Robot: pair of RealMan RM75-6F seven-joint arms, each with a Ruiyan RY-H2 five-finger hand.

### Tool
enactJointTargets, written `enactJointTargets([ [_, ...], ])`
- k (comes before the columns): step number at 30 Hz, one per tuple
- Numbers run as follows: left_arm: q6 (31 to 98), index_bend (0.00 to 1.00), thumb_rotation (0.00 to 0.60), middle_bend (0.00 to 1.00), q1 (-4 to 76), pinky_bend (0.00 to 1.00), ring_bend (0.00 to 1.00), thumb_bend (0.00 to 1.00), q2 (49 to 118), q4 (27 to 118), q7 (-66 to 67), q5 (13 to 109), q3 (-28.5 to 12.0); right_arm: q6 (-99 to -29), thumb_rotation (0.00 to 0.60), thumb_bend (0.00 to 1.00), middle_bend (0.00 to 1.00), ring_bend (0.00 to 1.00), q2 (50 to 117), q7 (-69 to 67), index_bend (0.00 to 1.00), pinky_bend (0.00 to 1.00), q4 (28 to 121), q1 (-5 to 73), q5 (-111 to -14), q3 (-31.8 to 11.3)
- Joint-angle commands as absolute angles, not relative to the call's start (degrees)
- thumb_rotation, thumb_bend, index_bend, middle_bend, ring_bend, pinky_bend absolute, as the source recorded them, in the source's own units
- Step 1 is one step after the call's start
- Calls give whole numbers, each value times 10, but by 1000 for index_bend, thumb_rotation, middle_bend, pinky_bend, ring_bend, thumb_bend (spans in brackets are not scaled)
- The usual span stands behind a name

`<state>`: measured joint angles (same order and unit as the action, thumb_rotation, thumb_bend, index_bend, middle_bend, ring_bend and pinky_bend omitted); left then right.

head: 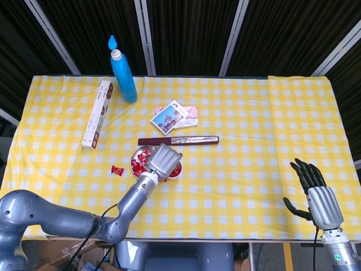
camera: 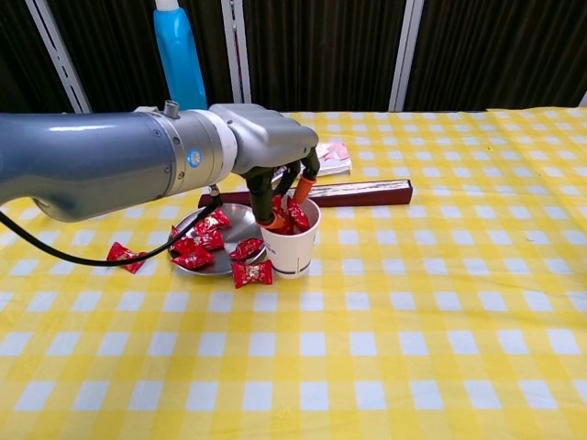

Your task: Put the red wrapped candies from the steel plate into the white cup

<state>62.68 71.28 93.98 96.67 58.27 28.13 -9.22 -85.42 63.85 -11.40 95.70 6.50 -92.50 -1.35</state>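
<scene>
Yellow checked cloth [camera: 431, 302] covers the table. Over it the left hand [camera: 271, 147] hangs above the white cup [camera: 289, 247], its fingertips [camera: 275, 218] dipped into the mouth, parted around red candies [camera: 295, 218]; whether they pinch one I cannot tell. More candies [camera: 204, 240] lie on the steel plate [camera: 240, 218] touching the cup's left side, one [camera: 252, 273] in front and one [camera: 124, 257] further left. A dark long box [camera: 358, 192] lies behind. The right hand [head: 316, 195] hovers well apart, fingers spread, holding nothing.

Left arm [camera: 101, 165] is a fat glossy grey tube with a small blue round badge and a thin black cable. Left hand [camera: 266, 147] has a silver shell and orange-tipped dark fingers [camera: 303, 188]; right hand [head: 316, 195] has a ribbed silver back and black fingers.
</scene>
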Motion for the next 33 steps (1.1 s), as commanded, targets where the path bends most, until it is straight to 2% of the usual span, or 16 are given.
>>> enactJointTargets([
  [1, 629, 415, 600, 530, 712, 981, 889, 304, 938, 968, 579, 285, -93, -854, 600, 388, 0, 0, 639, -114, 0, 0, 957, 65, -925, -13],
  [7, 637, 385, 600, 501, 708, 981, 889, 270, 932, 971, 569, 291, -96, -855, 600, 387, 0, 0, 639, -114, 0, 0, 957, 65, -925, -13],
  [17, 657, 341, 600, 417, 684, 981, 888, 266, 909, 983, 531, 313, -103, -856, 600, 388, 0, 0, 639, -114, 0, 0, 956, 64, -926, -14],
  [26, 648, 316, 600, 356, 661, 981, 888, 240, 875, 985, 541, 279, -72, -854, 600, 387, 0, 0, 640, -111, 0, 0, 956, 65, -925, -13],
  [33, 630, 329, 600, 387, 652, 981, 887, 241, 870, 976, 554, 258, -42, -852, 600, 388, 0, 0, 640, -110, 0, 0, 956, 65, -922, -13],
])
